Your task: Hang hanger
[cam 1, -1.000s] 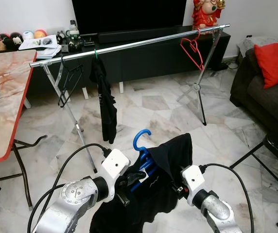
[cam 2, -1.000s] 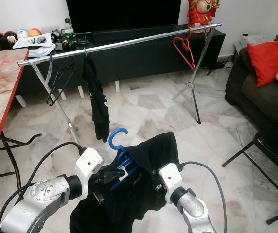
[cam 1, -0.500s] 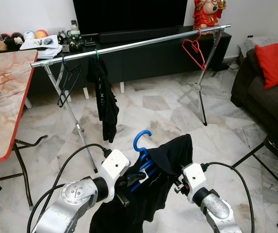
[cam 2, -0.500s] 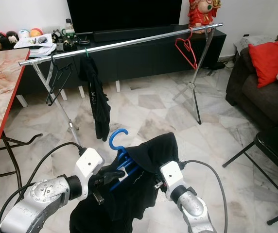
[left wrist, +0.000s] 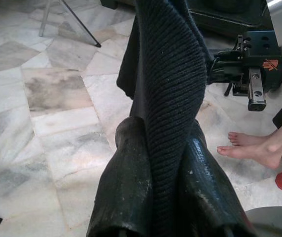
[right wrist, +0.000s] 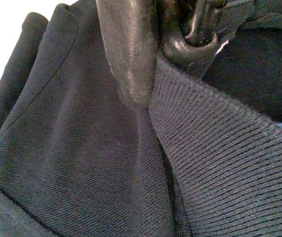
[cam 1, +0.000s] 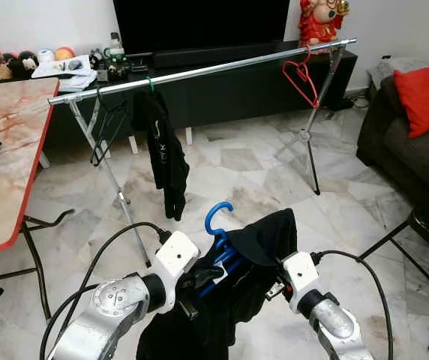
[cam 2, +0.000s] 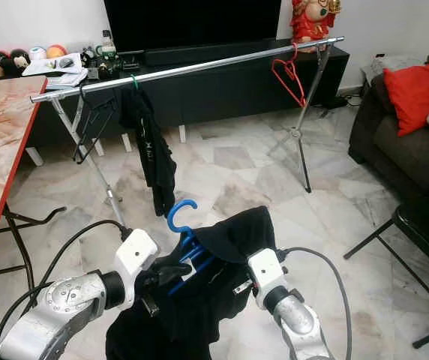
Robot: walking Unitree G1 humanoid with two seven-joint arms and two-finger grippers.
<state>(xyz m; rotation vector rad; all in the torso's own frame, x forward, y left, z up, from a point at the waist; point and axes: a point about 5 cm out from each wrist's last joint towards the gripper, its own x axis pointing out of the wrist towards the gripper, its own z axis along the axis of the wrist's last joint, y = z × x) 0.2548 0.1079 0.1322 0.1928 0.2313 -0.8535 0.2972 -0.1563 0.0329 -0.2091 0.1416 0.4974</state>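
The blue hanger (cam 1: 218, 241) sits low in front of the robot, its hook curling up at 12 o'clock from a black garment (cam 1: 256, 259) draped over it. The left claw (left wrist: 164, 163), at about 9 o'clock of the hanger, has its two black fingers (left wrist: 126, 187) pressed together on a ribbed fold of that garment, pinching it. The right claw (right wrist: 153, 74), at 3 o'clock of the hanger, is buried in the same cloth; one finger (right wrist: 126, 49) lies against the ribbed hem, with fabric caught beside it, so it too is pinching the garment.

Well beyond, toward 12 o'clock, a long metal clothes rail (cam 1: 222, 69) runs across the room on folding legs. On it hang a dark empty hanger (cam 1: 108, 127) near the 10 o'clock end, a black piece of clothing on a green hook (cam 1: 166, 154) just beside it, and a red hanger (cam 1: 299, 75) toward 1 o'clock. Behind the rail stands a dark TV cabinet (cam 1: 244, 79). A marble-patterned bench with a red edge (cam 1: 8, 150) is at 9 o'clock, a dark sofa with a red cushion (cam 1: 424, 86) at 3 o'clock. A person's bare foot (left wrist: 252, 150) rests on the marble floor (cam 1: 237, 176).
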